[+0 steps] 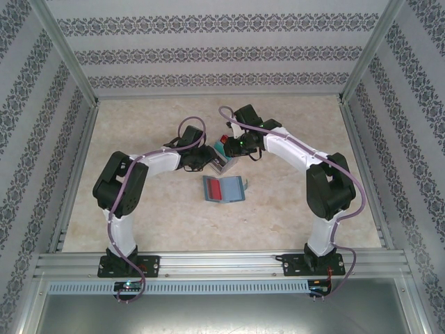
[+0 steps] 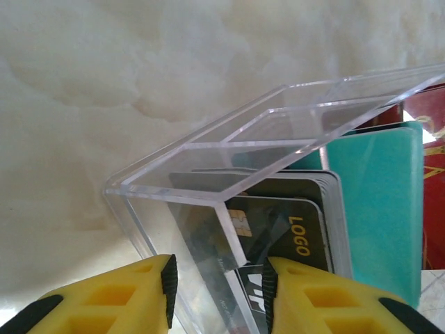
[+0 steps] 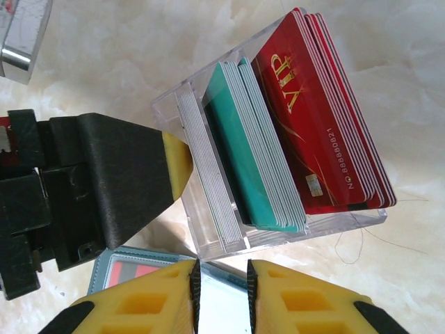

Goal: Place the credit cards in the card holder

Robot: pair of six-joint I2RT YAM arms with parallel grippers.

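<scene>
— Red and teal credit cards (image 3: pixel 313 118) stand upright in the clear box (image 3: pixel 320 224); card holder (image 1: pixel 240 189) lies open on the table (image 1: pixel 153 216) nearby, red card (image 1: pixel 224 189) inside.
— Grippers?
— Left gripper (image 2: pixel 219 271) partly open astride the box wall, grip unclear. Right gripper (image 3: pixel 222 275) narrow, not holding anything.

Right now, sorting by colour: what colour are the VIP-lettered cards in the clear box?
The VIP cards are red with gold lettering; clearest from the right wrist.
</scene>
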